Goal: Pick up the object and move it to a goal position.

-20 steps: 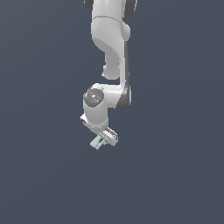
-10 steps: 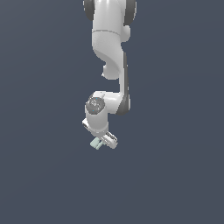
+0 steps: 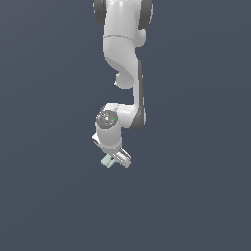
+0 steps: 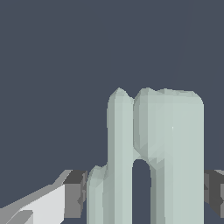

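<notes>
The object (image 4: pixel 153 153) is a pale grey-green oblong block with a lengthwise groove and a dark notch. In the wrist view it fills the space between my two fingers (image 4: pixel 74 192), whose grey pads press its sides. In the exterior view the block (image 3: pixel 106 161) pokes out beside the gripper (image 3: pixel 115 160), at the lower end of the white arm (image 3: pixel 125 63). The gripper is shut on the block. Whether the block rests on the surface or hangs above it cannot be told.
A plain dark blue-grey surface (image 3: pixel 196 196) surrounds the arm in both views. No other objects or edges show.
The arm's wrist and gripper have shifted slightly downward in the exterior view, with the block staying in the gripper.
</notes>
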Robot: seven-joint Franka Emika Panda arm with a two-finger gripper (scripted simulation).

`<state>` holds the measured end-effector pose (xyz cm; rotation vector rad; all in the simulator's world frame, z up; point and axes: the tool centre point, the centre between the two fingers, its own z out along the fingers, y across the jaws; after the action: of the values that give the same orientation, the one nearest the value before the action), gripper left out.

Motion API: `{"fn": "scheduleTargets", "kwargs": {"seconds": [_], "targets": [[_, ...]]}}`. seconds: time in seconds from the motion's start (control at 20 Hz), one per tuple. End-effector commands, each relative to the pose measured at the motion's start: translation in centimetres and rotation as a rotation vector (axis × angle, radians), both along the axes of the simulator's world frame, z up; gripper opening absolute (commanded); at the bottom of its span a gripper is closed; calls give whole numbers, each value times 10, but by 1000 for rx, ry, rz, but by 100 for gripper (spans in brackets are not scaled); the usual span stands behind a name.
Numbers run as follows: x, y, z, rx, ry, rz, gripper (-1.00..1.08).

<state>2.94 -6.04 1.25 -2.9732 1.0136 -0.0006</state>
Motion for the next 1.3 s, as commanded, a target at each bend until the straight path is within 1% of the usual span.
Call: {"fn": "scheduleTargets", "kwargs": {"seconds": [0.0, 0.35, 0.65, 0.9, 1.25], "targets": [[0, 0, 0, 0, 0, 0, -100], [-2, -2, 1, 0, 0, 0, -100], [-15, -11, 8, 0, 0, 0, -100], [-36, -27, 20, 0, 0, 0, -100], [-75, -58, 42, 0, 0, 0, -100]]}}
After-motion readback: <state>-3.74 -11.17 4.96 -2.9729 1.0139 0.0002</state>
